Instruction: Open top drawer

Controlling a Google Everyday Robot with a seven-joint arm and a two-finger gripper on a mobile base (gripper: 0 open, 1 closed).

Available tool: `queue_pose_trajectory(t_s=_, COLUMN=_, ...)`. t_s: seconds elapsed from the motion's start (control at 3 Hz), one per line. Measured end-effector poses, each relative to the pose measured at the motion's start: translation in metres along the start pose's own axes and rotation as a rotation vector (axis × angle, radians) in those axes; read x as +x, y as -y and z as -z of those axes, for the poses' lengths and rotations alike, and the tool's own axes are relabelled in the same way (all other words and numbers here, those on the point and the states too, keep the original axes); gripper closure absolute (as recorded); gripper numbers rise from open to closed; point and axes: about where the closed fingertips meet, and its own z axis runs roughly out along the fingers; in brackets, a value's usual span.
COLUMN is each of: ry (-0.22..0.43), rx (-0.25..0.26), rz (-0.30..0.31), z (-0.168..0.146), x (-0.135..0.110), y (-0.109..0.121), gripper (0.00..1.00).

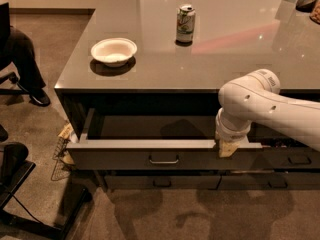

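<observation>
Okay, I've got the gripper (227,147) down at the top edge of the top drawer (110,159), resting on the front panel's rim well right of the small metal handle (163,160), which sits untouched at the panel's centre. From this angle I cannot tell whether the gripper is open or clamped onto that rim; its tan tip sits right over the edge and hides the contact. The white arm (255,101) comes in from the right, bends at a rounded joint just under the table (225,59) edge, and drops straight down to the drawer. The drawer itself stands pulled out from under the tabletop, its front well clear of the cabinet face, and its inside lies in shadow. Below it I see a shallower drawer front (162,182) sitting flush, and another handle (299,159) off to the right under the arm. Up on the tabletop, a white bowl (114,51) sits near the left front corner and a drink can (185,23) stands upright farther back, well apart from the bowl. At far left, somebody's dark trouser leg (22,59) shows on the carpet.
</observation>
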Motion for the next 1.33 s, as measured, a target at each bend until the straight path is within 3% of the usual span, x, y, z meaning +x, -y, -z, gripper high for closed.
queue_pose_trajectory(t_s=0.33, ry=0.033, rx=-0.044, rz=-0.058, z=0.008, x=0.006, y=-0.044, gripper=1.00)
queue_pose_trajectory(t_s=0.67, ry=0.033, rx=-0.044, rz=-0.058, z=0.008, x=0.006, y=-0.044, gripper=1.00)
queue_pose_trajectory(t_s=1.0, ry=0.056, rx=-0.081, rz=-0.104, z=0.006, x=0.003, y=-0.078, gripper=1.00)
queue_pose_trajectory(t_s=1.33, ry=0.056, rx=-0.081, rz=-0.104, z=0.006, x=0.003, y=-0.078, gripper=1.00)
